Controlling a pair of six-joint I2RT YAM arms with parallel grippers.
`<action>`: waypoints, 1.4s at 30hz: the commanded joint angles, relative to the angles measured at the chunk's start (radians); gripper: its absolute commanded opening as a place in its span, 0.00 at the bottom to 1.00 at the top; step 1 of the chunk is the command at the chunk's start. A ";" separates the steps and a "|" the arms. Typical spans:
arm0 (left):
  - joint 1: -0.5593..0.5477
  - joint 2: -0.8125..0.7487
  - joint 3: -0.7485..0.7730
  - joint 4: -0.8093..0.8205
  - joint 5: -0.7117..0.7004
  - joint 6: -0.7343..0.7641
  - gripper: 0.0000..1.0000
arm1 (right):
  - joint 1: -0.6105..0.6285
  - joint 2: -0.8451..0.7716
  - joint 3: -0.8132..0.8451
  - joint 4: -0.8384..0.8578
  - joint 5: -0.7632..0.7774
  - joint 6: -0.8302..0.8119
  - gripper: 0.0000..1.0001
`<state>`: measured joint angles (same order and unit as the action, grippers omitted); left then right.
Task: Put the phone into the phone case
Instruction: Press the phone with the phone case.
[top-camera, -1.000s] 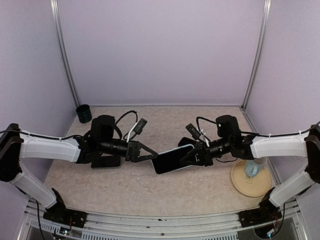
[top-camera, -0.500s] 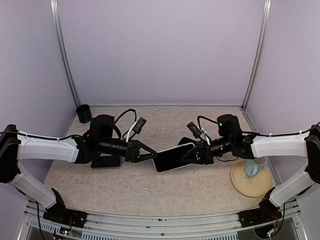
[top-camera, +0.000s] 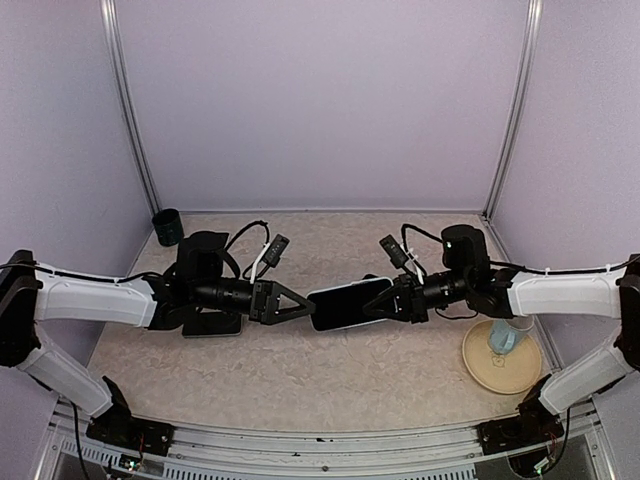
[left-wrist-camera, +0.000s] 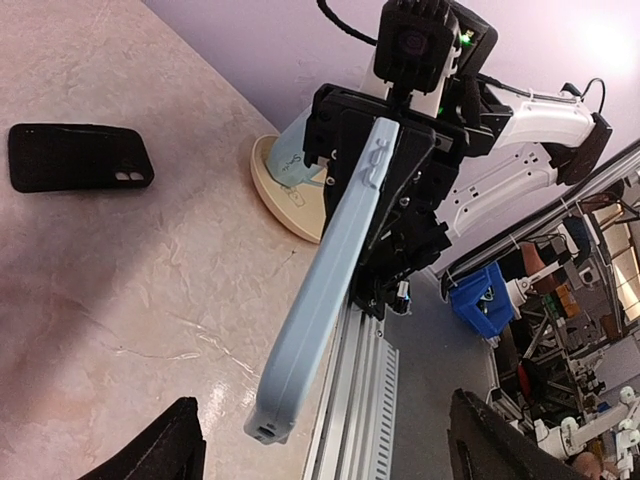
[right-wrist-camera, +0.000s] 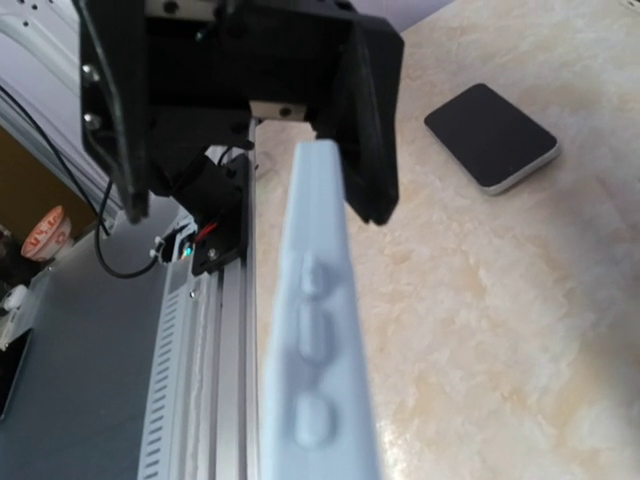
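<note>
The phone (top-camera: 212, 325) is already in its case; the left gripper (top-camera: 298, 303) is spread wide, and the free end of the light blue phone case (top-camera: 347, 305) sits between its fingers, untouched; the right gripper (top-camera: 392, 300) is clenched on the far end, holding it aloft; it seems a handover; next, the left fingers must close squarely on the case

Phone cases: two, a pale blue rubber case (left-wrist-camera: 330, 270) and a flat black case (left-wrist-camera: 80, 157)
White-edged dark phone (right-wrist-camera: 492, 137): one
Round beige plate (top-camera: 490, 372): one
Black cup (top-camera: 167, 227): one
</note>
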<state>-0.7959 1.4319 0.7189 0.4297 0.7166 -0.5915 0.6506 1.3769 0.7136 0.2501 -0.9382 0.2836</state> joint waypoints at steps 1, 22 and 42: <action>0.008 0.017 -0.016 0.078 -0.009 -0.028 0.82 | -0.009 -0.040 -0.013 0.135 -0.028 0.054 0.00; -0.025 0.075 -0.002 0.190 0.069 -0.065 0.40 | -0.010 0.044 -0.020 0.342 -0.035 0.245 0.00; -0.022 0.076 -0.003 0.136 0.013 -0.068 0.08 | -0.009 0.009 -0.027 0.206 0.077 0.131 0.00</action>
<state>-0.8127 1.5082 0.7071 0.5709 0.7506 -0.6426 0.6453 1.4162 0.6876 0.5060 -0.9619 0.5152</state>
